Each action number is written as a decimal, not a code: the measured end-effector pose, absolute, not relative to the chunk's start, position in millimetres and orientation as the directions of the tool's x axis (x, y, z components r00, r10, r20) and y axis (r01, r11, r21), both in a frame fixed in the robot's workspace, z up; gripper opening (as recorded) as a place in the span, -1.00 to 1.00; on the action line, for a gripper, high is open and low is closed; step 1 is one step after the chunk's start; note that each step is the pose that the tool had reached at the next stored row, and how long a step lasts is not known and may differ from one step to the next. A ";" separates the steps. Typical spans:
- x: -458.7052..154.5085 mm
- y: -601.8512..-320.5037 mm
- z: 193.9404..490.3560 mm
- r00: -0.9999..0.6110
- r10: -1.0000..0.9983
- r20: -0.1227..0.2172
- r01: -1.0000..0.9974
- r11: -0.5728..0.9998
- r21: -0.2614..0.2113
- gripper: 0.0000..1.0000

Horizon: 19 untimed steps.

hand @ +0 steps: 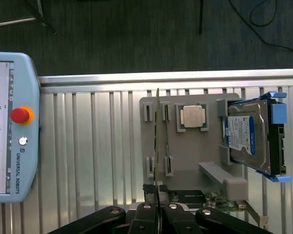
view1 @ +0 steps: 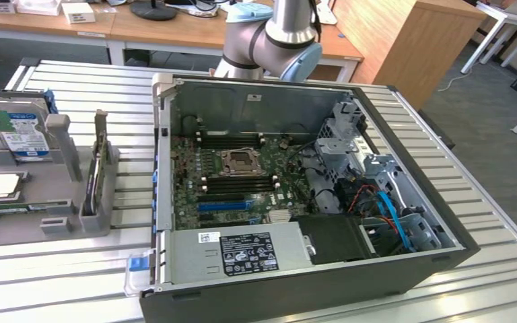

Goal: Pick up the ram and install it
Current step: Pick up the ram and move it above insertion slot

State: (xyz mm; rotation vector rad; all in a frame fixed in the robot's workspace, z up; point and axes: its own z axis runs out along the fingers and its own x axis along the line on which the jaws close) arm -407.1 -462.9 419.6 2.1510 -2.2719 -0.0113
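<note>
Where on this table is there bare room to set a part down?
Bare slats lie between the teach pendant and the grey fixture; more run along the exterior view's right of the computer case. The fixture is crowded: ram, processor, hard drive.

Only legible text: the teach pendant (hand: 14,146) is showing "UNIVERSAL ROBOTS" along its pale-blue bezel, sitting well apart from the end effector (hand: 156,195). Labels on the hard drive (hand: 251,139) and power supply (view1: 240,252) are carrying print too small to read.
</note>
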 end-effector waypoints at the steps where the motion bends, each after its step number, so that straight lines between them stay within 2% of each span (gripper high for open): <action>1: -407.1 -462.9 419.6 -0.055 -0.998 0.004 -0.998 0.055 0.014 -0.76; 8: -401.6 -462.9 419.8 -0.055 -0.998 0.005 -0.998 0.055 0.014 -0.76; 19: -352.2 -462.9 419.8 -0.055 -0.998 0.005 -0.998 0.055 0.015 -0.76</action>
